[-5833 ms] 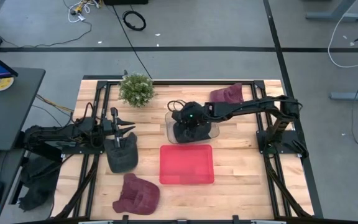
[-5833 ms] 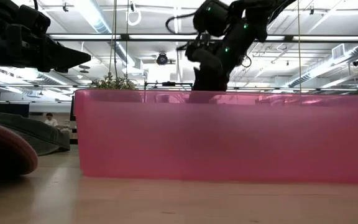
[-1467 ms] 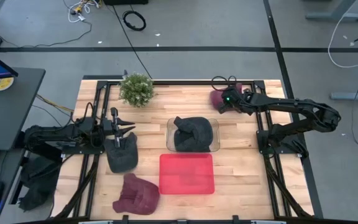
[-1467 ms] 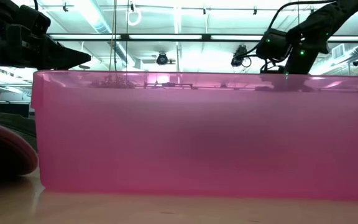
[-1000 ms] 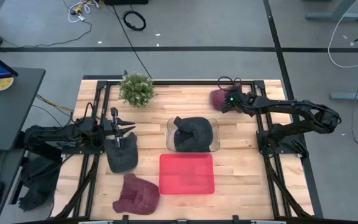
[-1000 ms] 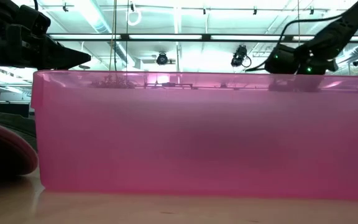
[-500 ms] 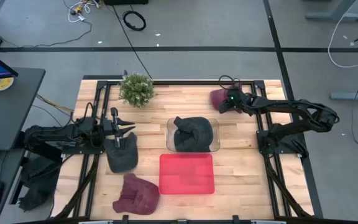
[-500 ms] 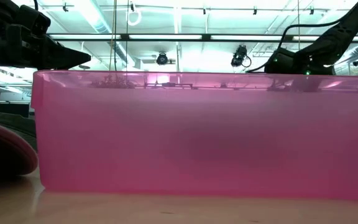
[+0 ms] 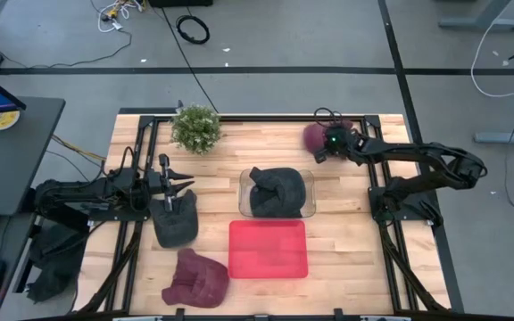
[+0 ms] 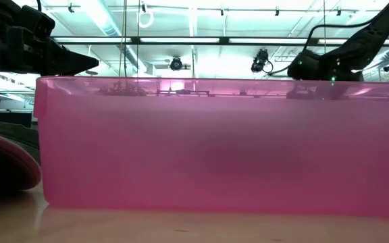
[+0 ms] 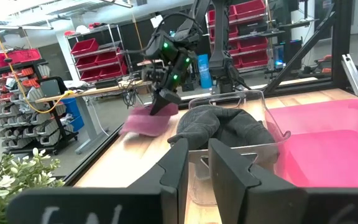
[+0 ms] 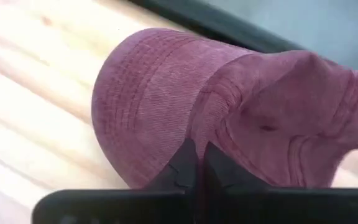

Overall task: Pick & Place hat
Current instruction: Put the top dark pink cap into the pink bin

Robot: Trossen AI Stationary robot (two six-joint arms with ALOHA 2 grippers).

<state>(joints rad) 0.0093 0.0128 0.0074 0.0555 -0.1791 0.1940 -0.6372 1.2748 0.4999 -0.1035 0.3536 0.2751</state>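
The right gripper is down at the far right corner of the table, and its two dark fingers are pressed almost together, pinching a fold of the maroon hat. In the right wrist view the fingertips meet right on the cloth, where the brim runs into the crown, with the hat bunched up on the wood around them. The left wrist view catches the same scene from across the table: the gripper tipped down onto the maroon hat, just behind the clear bin.

That clear bin sits mid-table, and it makes a good landmark. Inside it lies a dark grey hat, folded over. The pinched maroon hat is beyond the bin, toward its far right, apart from it. Just on the near side of the bin lies the pink tray, filling most of the low view as a pink wall.

Left of the bin, the left gripper hovers level over another dark grey hat; its fingers stand slightly apart with nothing between them. Nearer and left of the bin, beside the tray, lies a second maroon hat. A small potted plant stands to the bin's far left.
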